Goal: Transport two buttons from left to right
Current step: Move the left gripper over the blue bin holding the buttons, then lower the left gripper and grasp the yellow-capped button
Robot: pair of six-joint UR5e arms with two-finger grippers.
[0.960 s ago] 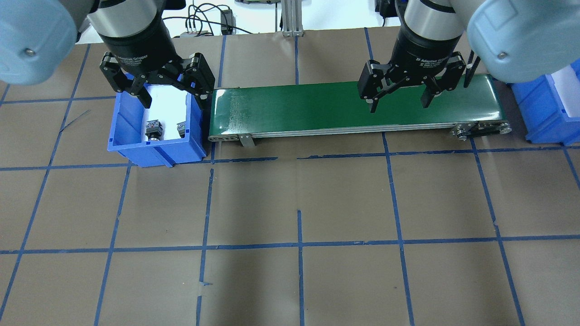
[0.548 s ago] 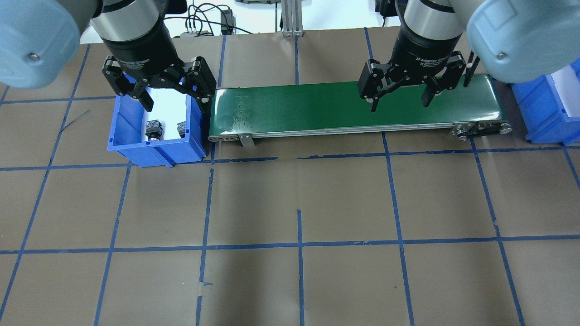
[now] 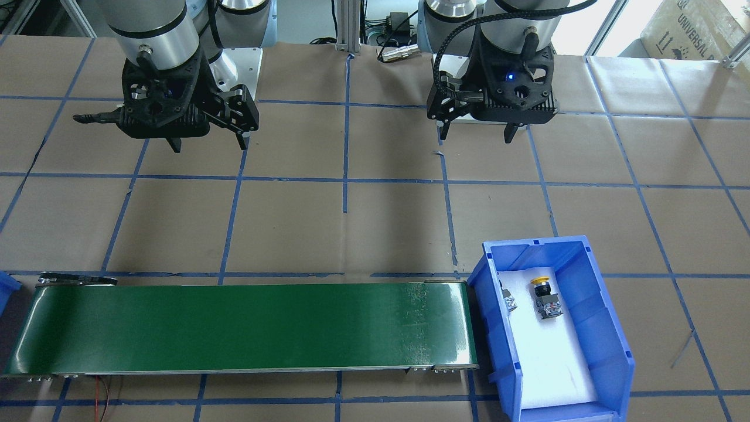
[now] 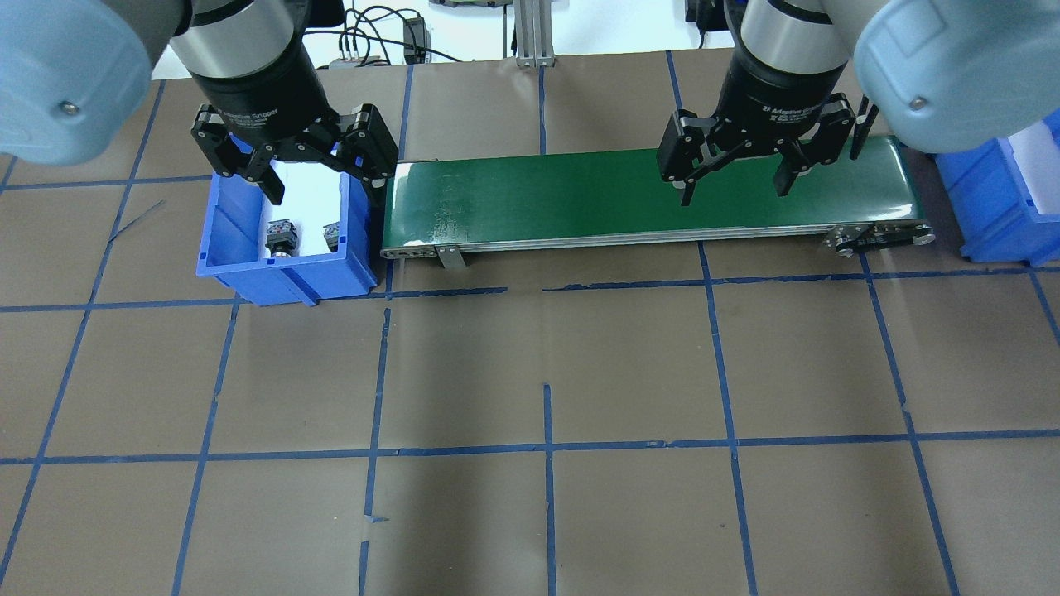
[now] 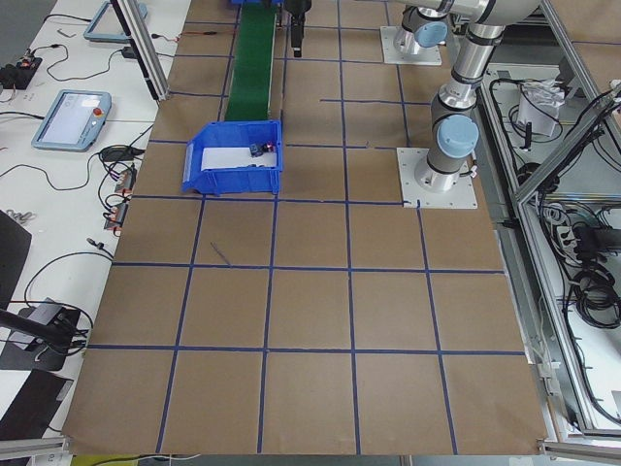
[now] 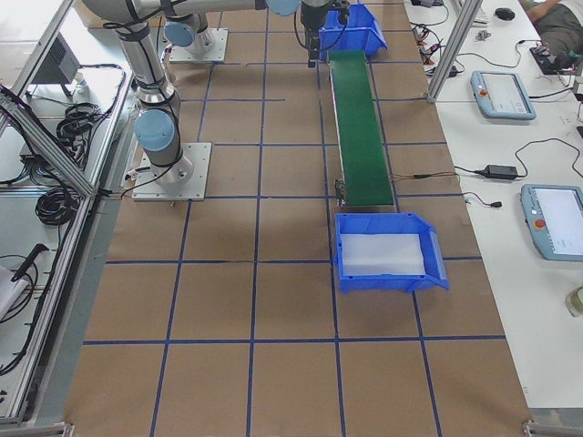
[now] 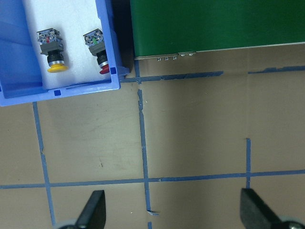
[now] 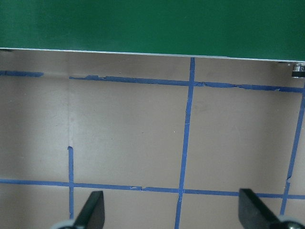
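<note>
Two buttons lie on white foam in the blue left bin: a yellow-capped one and a red-capped one close to the bin wall beside the belt. The yellow button also shows in the front view, where the red one is partly hidden by the wall. My left gripper is open and empty, high above the table on the robot's side of the bin. My right gripper is open and empty, high up near the belt's right part.
A green conveyor belt runs from the left bin to a second blue bin at the right end, lined with white foam. Brown paper with blue tape lines covers the table.
My left gripper has barely moved in the overhead view. The right gripper has barely moved. Both stay open.
</note>
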